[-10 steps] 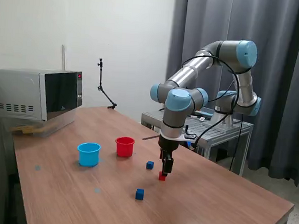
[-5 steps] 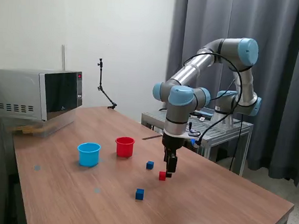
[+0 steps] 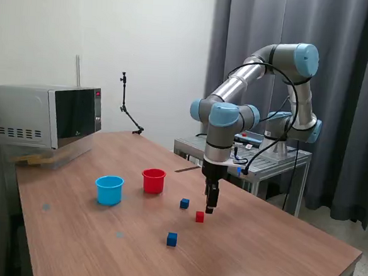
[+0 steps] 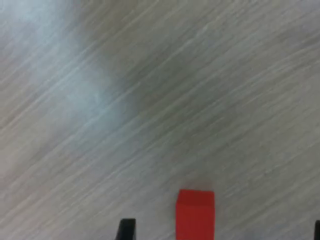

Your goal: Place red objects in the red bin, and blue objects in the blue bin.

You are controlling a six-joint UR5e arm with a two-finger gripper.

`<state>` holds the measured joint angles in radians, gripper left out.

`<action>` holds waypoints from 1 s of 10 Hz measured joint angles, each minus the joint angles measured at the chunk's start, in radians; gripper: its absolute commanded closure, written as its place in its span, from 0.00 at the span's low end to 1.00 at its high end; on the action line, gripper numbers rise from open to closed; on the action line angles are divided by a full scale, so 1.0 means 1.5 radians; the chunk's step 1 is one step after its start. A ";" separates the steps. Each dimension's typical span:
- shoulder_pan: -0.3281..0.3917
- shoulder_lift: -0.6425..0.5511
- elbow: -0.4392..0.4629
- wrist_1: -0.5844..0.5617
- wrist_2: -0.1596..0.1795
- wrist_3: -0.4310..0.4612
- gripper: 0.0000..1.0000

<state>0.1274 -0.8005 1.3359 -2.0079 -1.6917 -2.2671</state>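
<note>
One red cube [image 3: 199,217] lies on the wooden table, just to the exterior view's left of and below my gripper [image 3: 209,207], which hangs slightly above the table. In the wrist view the red cube [image 4: 195,216] sits between the wide-apart fingertips [image 4: 126,229], untouched; the gripper [image 4: 221,231] is open and empty. Two dark blue cubes lie on the table, one [image 3: 184,203] behind the red cube and one [image 3: 172,239] nearer the front. The red cup [image 3: 153,180] and the light blue cup [image 3: 109,189] stand upright to the exterior view's left. A second red cube is not in view.
A microwave [image 3: 46,116] stands at the table's far end on the exterior view's left. A thin black stand [image 3: 127,112] rises at the back edge. A metal cart [image 3: 258,157] with the arm's base is behind the table.
My gripper has moved from right over the red cube to the exterior view's right and slightly up. The red cube stays on the table.
</note>
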 measured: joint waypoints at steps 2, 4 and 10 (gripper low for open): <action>-0.003 -0.001 0.014 -0.007 0.000 0.018 0.00; -0.006 -0.002 0.035 -0.027 0.001 0.025 0.00; -0.010 -0.001 0.051 -0.043 0.006 0.028 0.00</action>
<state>0.1118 -0.8023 1.4121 -2.0728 -1.6828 -2.2243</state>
